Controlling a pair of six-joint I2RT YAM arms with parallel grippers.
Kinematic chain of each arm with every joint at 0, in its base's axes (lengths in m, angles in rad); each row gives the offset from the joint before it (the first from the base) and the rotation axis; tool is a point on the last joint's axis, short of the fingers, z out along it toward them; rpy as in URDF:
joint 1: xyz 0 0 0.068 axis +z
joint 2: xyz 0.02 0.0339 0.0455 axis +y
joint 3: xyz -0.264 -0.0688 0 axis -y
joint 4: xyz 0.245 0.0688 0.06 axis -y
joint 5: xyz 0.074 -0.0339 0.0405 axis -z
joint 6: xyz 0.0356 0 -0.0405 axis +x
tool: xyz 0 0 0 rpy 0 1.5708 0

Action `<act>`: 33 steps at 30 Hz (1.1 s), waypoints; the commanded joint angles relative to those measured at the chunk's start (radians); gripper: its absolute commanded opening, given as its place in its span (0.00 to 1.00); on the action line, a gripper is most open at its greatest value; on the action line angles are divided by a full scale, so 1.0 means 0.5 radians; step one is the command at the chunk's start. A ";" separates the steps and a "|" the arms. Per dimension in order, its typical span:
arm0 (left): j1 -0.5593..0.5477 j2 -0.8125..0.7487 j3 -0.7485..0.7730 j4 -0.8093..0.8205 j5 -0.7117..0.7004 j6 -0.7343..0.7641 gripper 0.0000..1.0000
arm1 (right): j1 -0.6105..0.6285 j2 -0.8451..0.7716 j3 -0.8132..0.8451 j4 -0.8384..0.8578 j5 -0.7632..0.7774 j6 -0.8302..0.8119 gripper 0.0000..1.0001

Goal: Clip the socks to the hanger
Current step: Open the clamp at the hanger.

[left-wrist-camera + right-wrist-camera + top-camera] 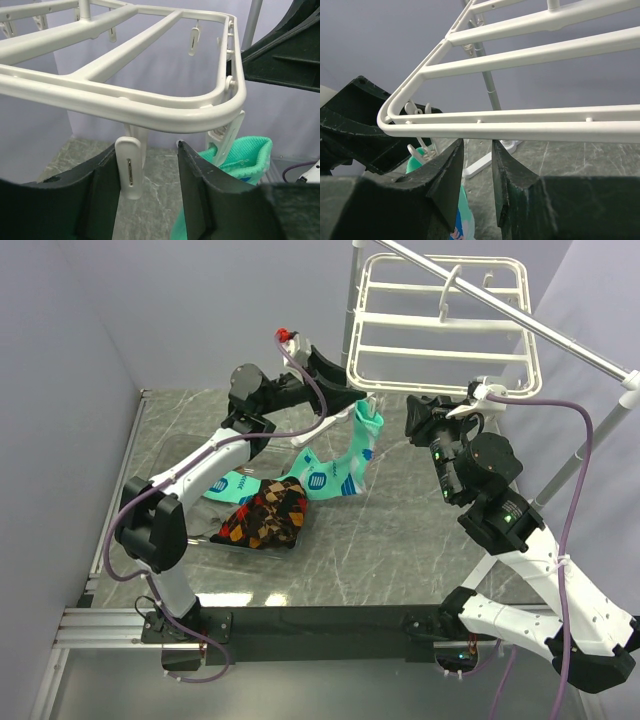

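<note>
The white hanger (440,325) hangs at the back right. One mint-green sock (362,445) dangles from a clip (226,136) at the hanger's near-left corner, and its cuff (247,155) shows in the left wrist view. My left gripper (147,147) is open just under that corner, and a free white clip (129,167) stands between its fingers against the left one. My right gripper (477,142) is open with a narrow empty gap, its tips right beneath the hanger's front rim (530,131). Another mint sock (285,483) and the argyle socks (265,520) lie in a clear tray on the table.
The silver pole stand (560,335) carries the hanger and slants across the back right; its white foot (485,162) rests on the marble table (400,540). Walls close in on the left and behind. Purple cables loop off both arms.
</note>
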 commanded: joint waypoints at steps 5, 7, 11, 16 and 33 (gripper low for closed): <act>-0.009 -0.018 -0.065 0.107 -0.008 0.010 0.52 | -0.025 -0.034 0.002 0.056 -0.010 0.007 0.35; -0.009 -0.024 -0.071 0.113 0.001 0.001 0.49 | -0.028 -0.028 0.005 0.056 -0.013 0.010 0.35; -0.009 -0.027 -0.062 0.086 0.010 0.019 0.36 | -0.031 -0.025 0.005 0.059 -0.023 0.016 0.34; -0.009 -0.055 -0.089 0.132 -0.005 -0.017 0.08 | -0.034 -0.028 0.011 0.047 -0.047 0.022 0.34; -0.282 -0.555 -0.700 0.261 -0.848 0.081 0.01 | -0.034 -0.194 0.207 -0.456 -0.869 0.264 0.51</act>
